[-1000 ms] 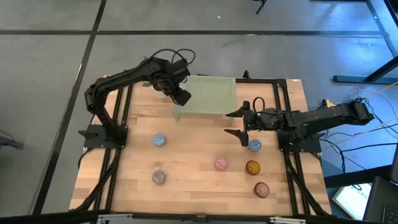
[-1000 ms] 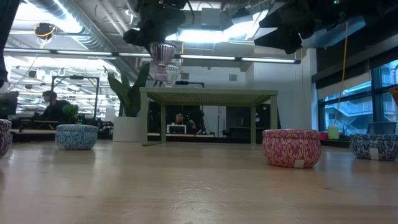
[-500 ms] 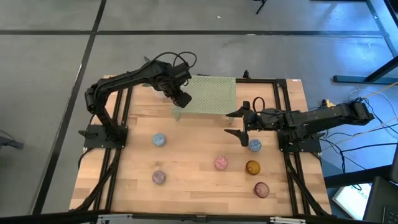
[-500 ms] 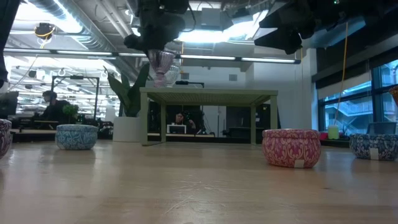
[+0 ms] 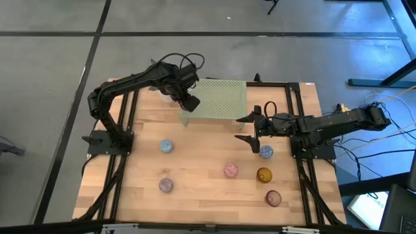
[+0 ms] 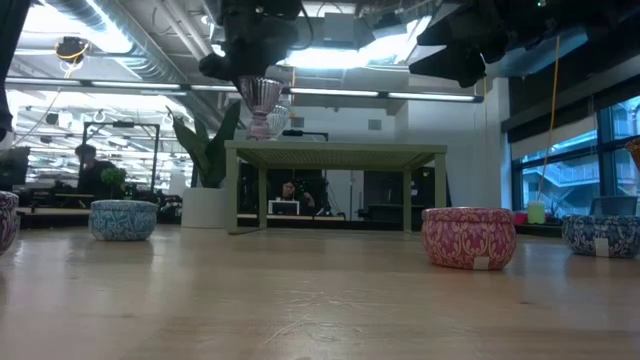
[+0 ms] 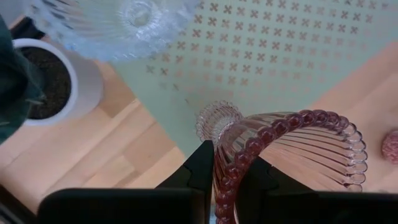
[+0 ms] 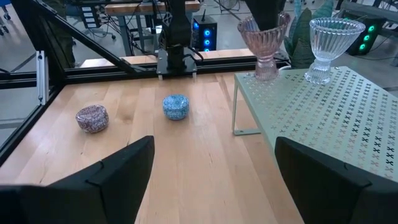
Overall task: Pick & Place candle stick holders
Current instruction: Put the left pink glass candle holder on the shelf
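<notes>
a: wooden table with a workshop behind it. where is the piece in play?

b: the pink glass holder is upright at the near left corner of the pale green stand, which sits at the table's far edge. the left gripper has it from above, jaws nearly closed and pinching the beaded rim, one finger inside the bowl and one outside

a: is its foot down on the stand?

b: i cannot tell. it is either touching or a hair above. a clear glass holder stands just beside it, further in along the stand's left edge, next to a potted plant

a: how do you expect it to handle?

b: my judgement: light, rigid, brittle. ribbed glass on a narrow stem and small foot, so it is top-heavy and tips easily, and a rim pinch lets it swing. smooth glass may also slip between hard fingers. the rim is the sensible hold, since the bowl is too wide to span. release only once the foot is flat, and well in from the corner

a: and the right arm?

b: the right gripper hovers with jaws spread wide and empty, by the stand's near right corner, well above the table, with a blue cup off to its near right side. pink, amber and dark red cups lie toward the near right corner, and two more, pale blue and mauve, lie toward the left edge

a: those look easier?

b: squat and stable, likely; a grip across the sides should do
</notes>
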Available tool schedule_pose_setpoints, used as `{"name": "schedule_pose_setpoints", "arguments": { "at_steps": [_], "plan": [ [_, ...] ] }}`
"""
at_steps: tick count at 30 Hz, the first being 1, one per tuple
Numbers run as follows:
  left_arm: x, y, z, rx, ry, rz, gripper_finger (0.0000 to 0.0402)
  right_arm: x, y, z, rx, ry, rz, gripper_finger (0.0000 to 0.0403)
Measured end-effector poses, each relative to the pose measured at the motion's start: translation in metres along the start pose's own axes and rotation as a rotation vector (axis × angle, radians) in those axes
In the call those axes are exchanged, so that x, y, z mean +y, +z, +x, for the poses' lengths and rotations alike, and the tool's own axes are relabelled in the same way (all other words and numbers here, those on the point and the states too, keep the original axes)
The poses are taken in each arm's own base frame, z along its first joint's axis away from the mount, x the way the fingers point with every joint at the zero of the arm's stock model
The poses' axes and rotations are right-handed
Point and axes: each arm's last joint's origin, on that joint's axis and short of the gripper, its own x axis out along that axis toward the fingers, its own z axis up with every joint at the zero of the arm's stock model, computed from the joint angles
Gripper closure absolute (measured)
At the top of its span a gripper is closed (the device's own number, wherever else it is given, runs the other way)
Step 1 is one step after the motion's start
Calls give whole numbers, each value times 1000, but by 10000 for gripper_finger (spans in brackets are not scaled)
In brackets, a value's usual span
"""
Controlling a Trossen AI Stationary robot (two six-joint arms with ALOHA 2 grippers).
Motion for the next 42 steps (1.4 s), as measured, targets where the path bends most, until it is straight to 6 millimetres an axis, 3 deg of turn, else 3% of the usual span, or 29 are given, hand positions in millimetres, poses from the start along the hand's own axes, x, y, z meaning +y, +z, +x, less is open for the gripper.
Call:
{"name": "schedule_pose_setpoints", "arguments": {
  "at_steps": [42],
  "plan": [
    [-2, 2, 8, 17, 7, -2, 350, 0, 0, 0, 0, 0, 0, 65]
  ]
}}
